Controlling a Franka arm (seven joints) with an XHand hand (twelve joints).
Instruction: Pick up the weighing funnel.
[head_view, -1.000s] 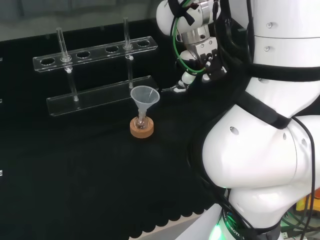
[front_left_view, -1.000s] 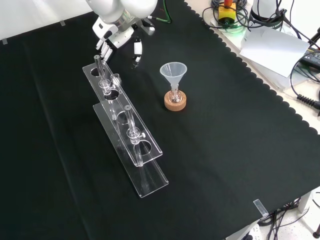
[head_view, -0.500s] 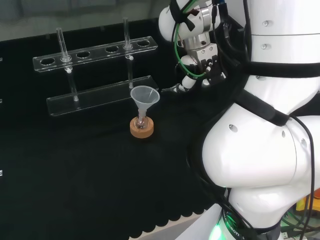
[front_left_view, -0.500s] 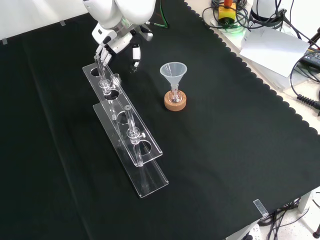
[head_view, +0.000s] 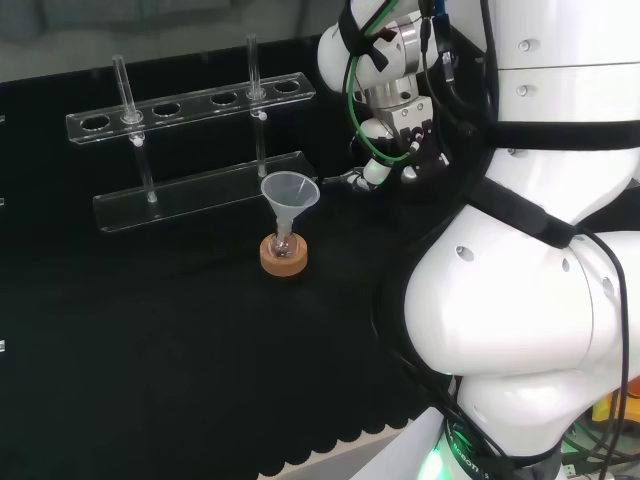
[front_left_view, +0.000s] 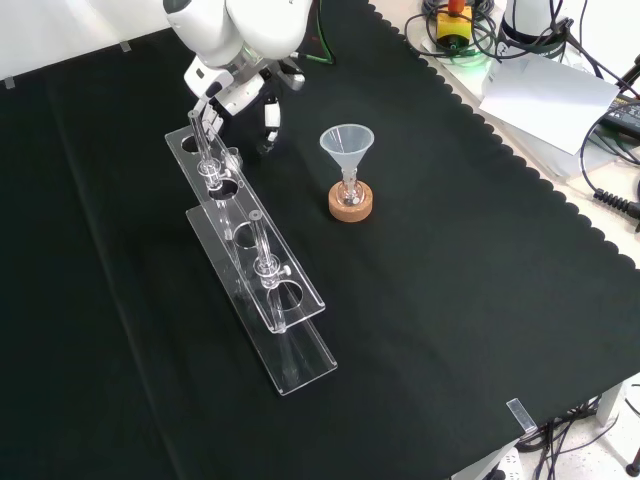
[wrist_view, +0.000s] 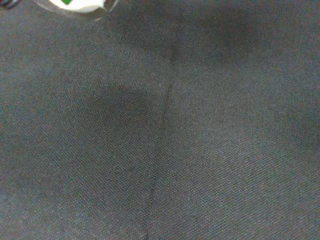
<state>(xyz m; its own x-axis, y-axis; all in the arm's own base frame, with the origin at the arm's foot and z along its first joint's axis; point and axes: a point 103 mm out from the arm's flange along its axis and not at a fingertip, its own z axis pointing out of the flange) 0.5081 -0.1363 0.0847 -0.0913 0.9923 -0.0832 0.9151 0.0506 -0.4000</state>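
The weighing funnel shows as a small clear glint lying on the black cloth, just right of the tube rack's near end in the head view. My hand hangs right beside it, with its fingers reaching down to within a short gap of the piece. In the front view my hand is at the top, one finger pointing straight down at the cloth and the others spread over the rack's far end. The fingers look relaxed and nothing sits between them. A clear curved rim shows at the wrist view's edge.
A clear two-tier tube rack with two glass tubes stands close to my hand; it runs lengthwise in the front view. The big funnel stands in a small flask on a cork ring. Papers and cables lie past the cloth's scalloped edge.
The hand has turned a little and come down slightly, staying over the same spot. The weighing funnel, rack and big funnel have not moved.
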